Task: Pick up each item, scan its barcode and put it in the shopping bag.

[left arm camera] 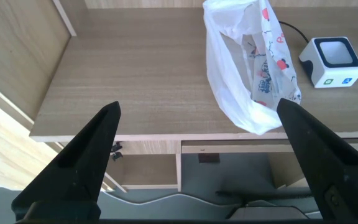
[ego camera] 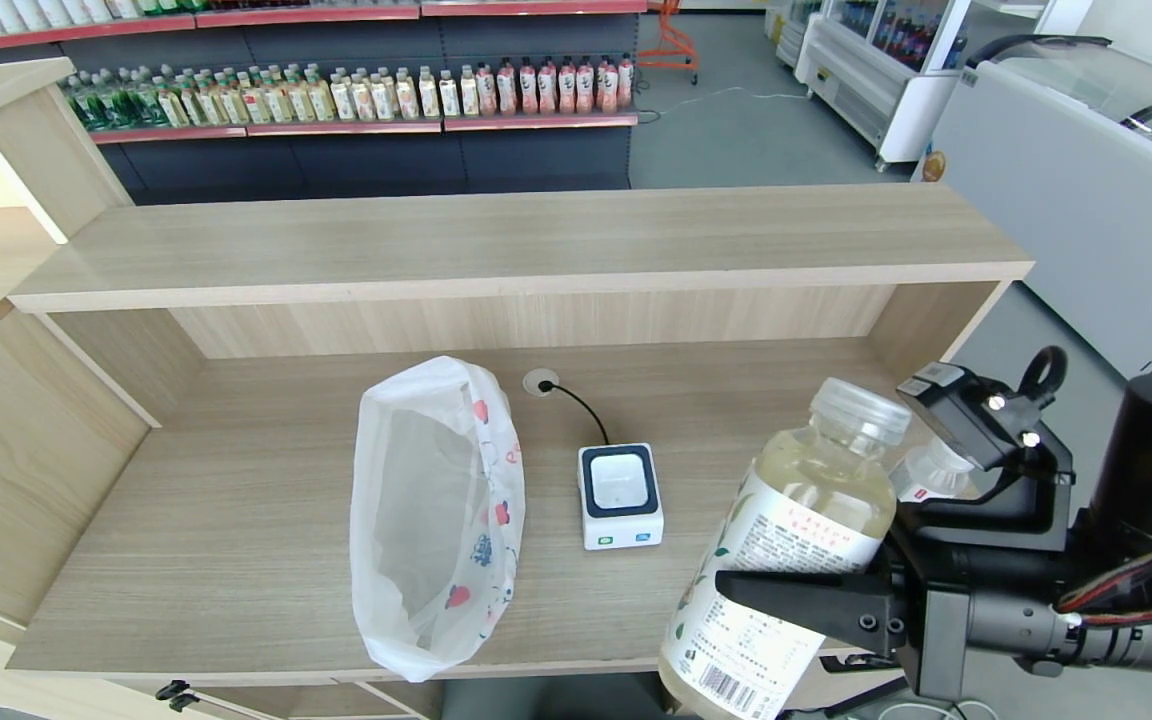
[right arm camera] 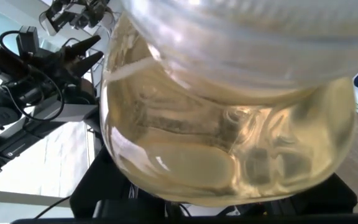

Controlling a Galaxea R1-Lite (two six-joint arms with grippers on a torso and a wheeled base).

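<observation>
My right gripper (ego camera: pixel 816 605) is clamped around the bottle (ego camera: pixel 786 540) of pale liquid, which hangs tilted over the counter's (ego camera: pixel 236 520) front right corner. Bare wood lies between it and the scanner (ego camera: pixel 620 495). The shopping bag (ego camera: pixel 436 520) lies just beside the scanner and reaches the front edge; I can't tell its contents. My left gripper (left arm camera: pixel 197 168) hovers off the front edge, spread wide.

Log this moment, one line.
right gripper: shut on bottle | left gripper: open, empty | bottle: right of scanner | shopping bag: open, left of scanner
</observation>
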